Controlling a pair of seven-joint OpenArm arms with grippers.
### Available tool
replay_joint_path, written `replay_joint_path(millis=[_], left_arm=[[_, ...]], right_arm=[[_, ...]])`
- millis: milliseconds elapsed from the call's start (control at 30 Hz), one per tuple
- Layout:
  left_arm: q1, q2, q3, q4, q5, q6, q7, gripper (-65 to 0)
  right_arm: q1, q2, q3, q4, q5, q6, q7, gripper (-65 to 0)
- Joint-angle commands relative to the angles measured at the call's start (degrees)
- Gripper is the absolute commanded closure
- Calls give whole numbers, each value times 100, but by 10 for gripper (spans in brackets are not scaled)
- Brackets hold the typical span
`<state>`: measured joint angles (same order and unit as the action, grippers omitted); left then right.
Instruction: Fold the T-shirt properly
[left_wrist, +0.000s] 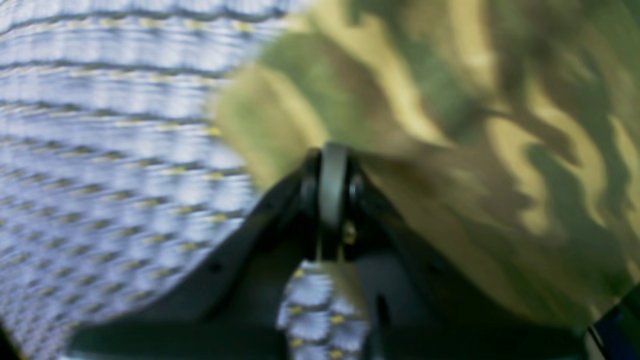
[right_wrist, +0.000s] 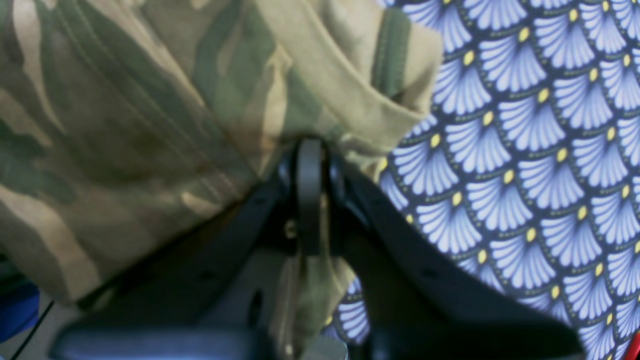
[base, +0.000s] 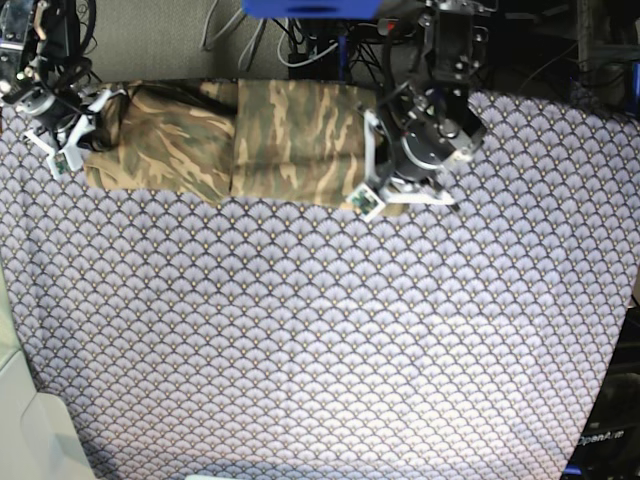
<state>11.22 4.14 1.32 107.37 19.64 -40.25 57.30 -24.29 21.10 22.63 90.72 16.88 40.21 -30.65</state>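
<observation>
Both end effectors sit at the ends of the T-shirt (base: 250, 140), which lies as a long folded band along the far edge of the tabletop (base: 320, 330), on its fan-patterned cloth (base: 300, 350). Left end effector (left_wrist: 332, 150), at the band's right end in the base view, has its jaws pressed together with camouflage fabric bunched right at their tips; the wrist view is smeared, so whether cloth is truly pinched is hard to confirm, though it looks so. Right end effector (right_wrist: 310, 145), at the band's left end, has its jaws close together over a hemmed corner of the shirt, with a strip of fabric hanging between them nearer the camera; I cannot tell whether that grip is firm or loosening. Judging by the narrow band, the lengthwise folds look done and the step in hand seems to be a crosswise fold or its release. Next would likely come bringing one end over the other, keeping the edges lined up and the layers from sliding apart.
</observation>
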Motion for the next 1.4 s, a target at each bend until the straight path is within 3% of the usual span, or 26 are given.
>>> replay_joint_path(millis=[0, 167, 433, 767, 1200, 1367], left_arm=[[-45, 39, 22, 186, -43, 25, -2, -8], [-195, -14, 4, 168, -52, 25, 472, -8], [-300, -14, -5, -570, 1, 25, 446, -7], [-441, -14, -5, -852, 1, 25, 437, -7], [-283, -23, 4, 89, 1, 25, 525, -7], [-186, -339, -5, -210, -52, 25, 446, -7]], right_arm=[[16, 92, 167, 76, 83, -21, 107, -107], [122, 74, 581, 76, 197, -21, -86, -249], [201, 294, 818, 76, 1393, -21, -860, -363], [262, 277, 1346, 295, 3547, -21, -2495, -372], [588, 294, 1346, -628, 3529, -21, -2521, -373], [579, 294, 1346, -663, 3520, -21, -2495, -391]])
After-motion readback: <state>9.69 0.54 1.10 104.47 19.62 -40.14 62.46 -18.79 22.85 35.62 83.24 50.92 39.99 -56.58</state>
